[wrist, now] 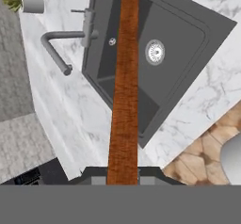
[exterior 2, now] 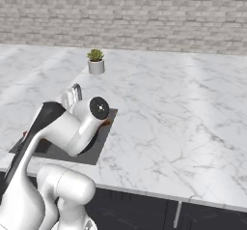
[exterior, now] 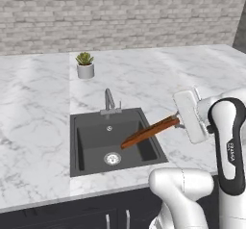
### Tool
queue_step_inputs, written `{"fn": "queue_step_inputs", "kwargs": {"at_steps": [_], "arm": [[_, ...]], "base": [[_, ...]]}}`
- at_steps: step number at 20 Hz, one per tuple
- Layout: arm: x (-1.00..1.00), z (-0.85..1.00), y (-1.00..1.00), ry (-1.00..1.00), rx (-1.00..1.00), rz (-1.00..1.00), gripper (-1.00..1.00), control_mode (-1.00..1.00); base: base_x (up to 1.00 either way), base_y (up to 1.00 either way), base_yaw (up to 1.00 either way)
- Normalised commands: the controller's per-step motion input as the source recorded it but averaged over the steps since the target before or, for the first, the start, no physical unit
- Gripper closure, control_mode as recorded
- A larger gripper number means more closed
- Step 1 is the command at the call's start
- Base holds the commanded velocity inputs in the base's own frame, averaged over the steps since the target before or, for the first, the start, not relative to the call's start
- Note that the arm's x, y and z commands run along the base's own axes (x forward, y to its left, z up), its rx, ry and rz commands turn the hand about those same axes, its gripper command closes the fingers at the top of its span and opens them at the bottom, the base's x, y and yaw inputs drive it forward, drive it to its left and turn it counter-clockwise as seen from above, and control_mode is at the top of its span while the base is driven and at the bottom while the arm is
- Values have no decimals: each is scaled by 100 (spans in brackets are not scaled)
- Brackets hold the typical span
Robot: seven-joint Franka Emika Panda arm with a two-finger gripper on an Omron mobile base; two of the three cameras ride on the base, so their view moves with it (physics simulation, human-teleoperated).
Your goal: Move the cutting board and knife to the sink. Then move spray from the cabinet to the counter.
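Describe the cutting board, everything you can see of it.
The cutting board is a long, thin slab of reddish-brown wood, seen edge-on. It is held at one end by the shut gripper and tilts down from there, its far end lower and over the sink basin, above the drain. The hand view shows its narrow grained edge running across the basin. It looks clear of the sink's floor, though contact there cannot be ruled out.

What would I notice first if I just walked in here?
Probably the wooden board, held edge-on in the robot's hand and slanting down over the dark sink in the white marble counter. After that, the little potted plant standing alone behind the faucet, with a grey brick wall at the back.
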Motion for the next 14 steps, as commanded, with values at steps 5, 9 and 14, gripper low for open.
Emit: {"fn": "queue_step_inputs", "kwargs": {"at_steps": [5, 9, 14], "arm": [[4, -11, 45, 13, 0, -1, 100, -100], [0, -13, 42, 14, 1, -1, 100, -100], [1, -15, 23, 11, 3, 0, 100, -100]], "base": [[0, 0, 0], [0, 0, 0], [0, 0, 0]]}}
